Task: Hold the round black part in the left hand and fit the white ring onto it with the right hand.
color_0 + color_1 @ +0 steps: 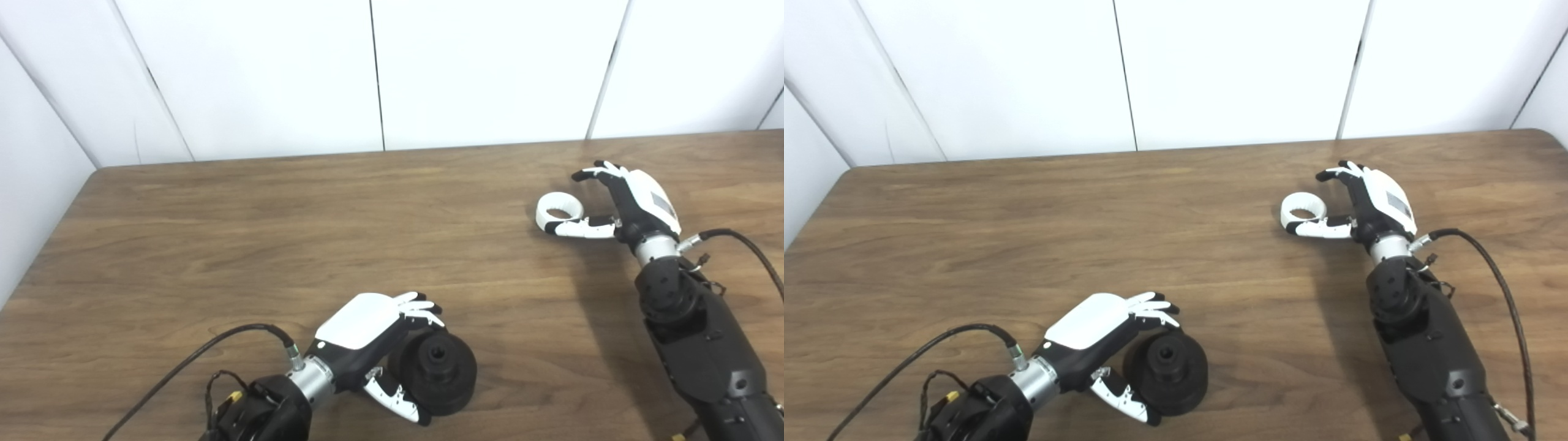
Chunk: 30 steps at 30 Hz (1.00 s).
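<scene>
1. The scene is being lit brightly and evenly from above, and the white panelled wall is being rendered almost without texture.
2. A broad, soft sheen is being laid across the brown wood-grain table.
3. A soft shadow is being cast on the table to the left of the right robot arm in black casing.
4. Detail in the round black plastic part is being lost to its darkness.
5. Slight softness is being shown overall.
</scene>
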Each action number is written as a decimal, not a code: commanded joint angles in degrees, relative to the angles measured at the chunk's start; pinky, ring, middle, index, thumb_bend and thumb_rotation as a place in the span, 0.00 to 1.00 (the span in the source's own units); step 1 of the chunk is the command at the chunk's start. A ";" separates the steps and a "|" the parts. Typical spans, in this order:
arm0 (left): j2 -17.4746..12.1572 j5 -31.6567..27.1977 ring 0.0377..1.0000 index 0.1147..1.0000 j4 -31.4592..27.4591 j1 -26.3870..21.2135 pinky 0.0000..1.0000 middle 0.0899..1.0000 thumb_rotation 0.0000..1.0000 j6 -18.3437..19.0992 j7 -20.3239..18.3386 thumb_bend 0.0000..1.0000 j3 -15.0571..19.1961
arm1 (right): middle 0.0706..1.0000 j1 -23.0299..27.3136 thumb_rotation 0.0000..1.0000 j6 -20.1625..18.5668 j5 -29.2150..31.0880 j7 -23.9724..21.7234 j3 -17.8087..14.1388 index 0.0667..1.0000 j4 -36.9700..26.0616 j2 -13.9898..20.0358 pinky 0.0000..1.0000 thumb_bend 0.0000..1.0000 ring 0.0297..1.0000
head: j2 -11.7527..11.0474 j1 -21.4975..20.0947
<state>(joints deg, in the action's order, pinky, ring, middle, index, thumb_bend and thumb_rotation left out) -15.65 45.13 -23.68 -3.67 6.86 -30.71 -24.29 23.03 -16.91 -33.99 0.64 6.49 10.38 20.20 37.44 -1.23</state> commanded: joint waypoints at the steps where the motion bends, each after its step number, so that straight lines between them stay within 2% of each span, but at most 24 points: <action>1: -0.40 0.24 0.96 0.67 -1.11 -0.78 0.86 0.89 0.23 0.49 -0.14 0.91 0.68 | 0.94 3.39 0.36 1.42 0.18 0.54 -0.22 0.75 -0.73 1.03 0.89 0.90 0.99 | 0.05 -0.01; 12: -0.21 -0.05 0.96 0.67 -1.60 -0.52 0.85 0.90 0.23 0.59 -0.38 0.90 0.96 | 0.93 3.46 0.37 1.23 0.53 0.07 0.86 0.75 0.26 1.35 0.87 0.90 0.98 | 0.13 0.42; 30: 0.05 -0.47 0.97 0.66 -2.66 -0.23 0.85 0.90 0.21 1.54 -0.58 0.90 1.09 | 0.94 3.10 0.36 1.02 1.31 -0.36 1.32 0.74 0.69 0.75 0.93 0.88 1.00 | 0.27 0.74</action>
<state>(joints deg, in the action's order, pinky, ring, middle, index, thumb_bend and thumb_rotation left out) -15.42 44.84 -24.68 -3.50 8.28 -31.43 -23.84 23.25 -16.93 -32.85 -0.32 8.11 11.93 20.53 37.71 -0.44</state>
